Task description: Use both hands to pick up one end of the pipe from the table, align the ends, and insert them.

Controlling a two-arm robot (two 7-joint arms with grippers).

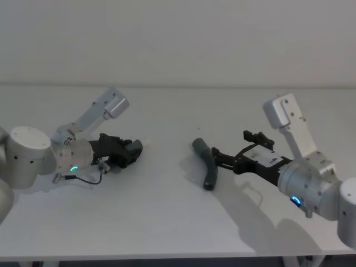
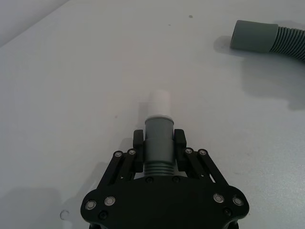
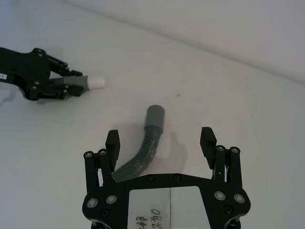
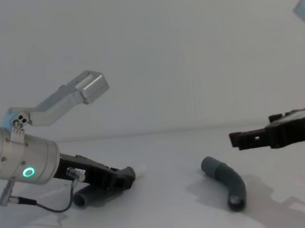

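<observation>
Now the left claw [image 2: 158, 143] pinches the straight white-tipped piece [image 2: 158, 131], left of centre; the right claw [image 3: 160, 138], spread wide, hovers beside the bent piece [image 3: 155, 117].

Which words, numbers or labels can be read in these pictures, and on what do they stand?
On the white label on the base of the right gripper: dark handwritten marks, turned sideways and cut by the picture's edge, too unclear to read.
No other text, brand, number or sign can be read.

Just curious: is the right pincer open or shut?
Open: the right pincer has its fingers wide apart, gripping nothing.
</observation>
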